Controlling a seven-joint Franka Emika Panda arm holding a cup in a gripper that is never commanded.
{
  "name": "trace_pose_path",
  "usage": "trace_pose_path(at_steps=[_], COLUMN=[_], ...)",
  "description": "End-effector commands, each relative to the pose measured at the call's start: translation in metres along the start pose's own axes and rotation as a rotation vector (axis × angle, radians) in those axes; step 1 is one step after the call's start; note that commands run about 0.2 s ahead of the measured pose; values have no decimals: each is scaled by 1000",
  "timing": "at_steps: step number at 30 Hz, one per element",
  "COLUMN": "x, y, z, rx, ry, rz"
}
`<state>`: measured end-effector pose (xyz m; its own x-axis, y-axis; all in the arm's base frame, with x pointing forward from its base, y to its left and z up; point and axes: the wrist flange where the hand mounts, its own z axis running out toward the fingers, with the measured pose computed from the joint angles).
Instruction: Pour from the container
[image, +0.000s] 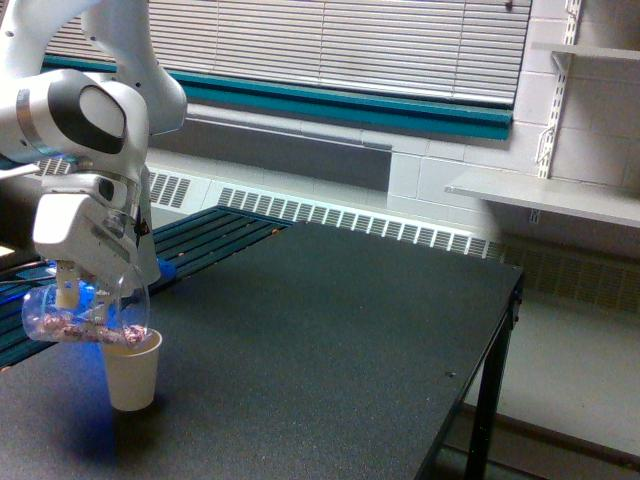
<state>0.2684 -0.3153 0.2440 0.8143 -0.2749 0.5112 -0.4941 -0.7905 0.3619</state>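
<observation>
The clear plastic container (85, 315) lies nearly on its side in the air, with pinkish-brown pieces along its lower wall. My gripper (82, 290) is shut on it from above. Its mouth faces the exterior view's right, over the rim of a cream-white paper cup (132, 369). That cup stands upright on the black table (330, 340) near the front at the exterior view's left. I cannot tell whether pieces are falling into the cup.
The table's edge runs down the exterior view's right side, with floor beyond it. A dark slatted surface (210, 235) and a blue-lit device lie behind my arm. Wall shelves (545, 190) hang at the far right, to the right of window blinds.
</observation>
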Motion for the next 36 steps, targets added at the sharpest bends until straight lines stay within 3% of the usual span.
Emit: trace_pose_path(at_steps=[1,8,29,36], x=[8,12,-12,0], y=[-8,-8,13,23], z=[-7,-11,-17,-19], rx=[18,24,23,13], ry=[29,46,48,63], rz=[58,47,0,-45])
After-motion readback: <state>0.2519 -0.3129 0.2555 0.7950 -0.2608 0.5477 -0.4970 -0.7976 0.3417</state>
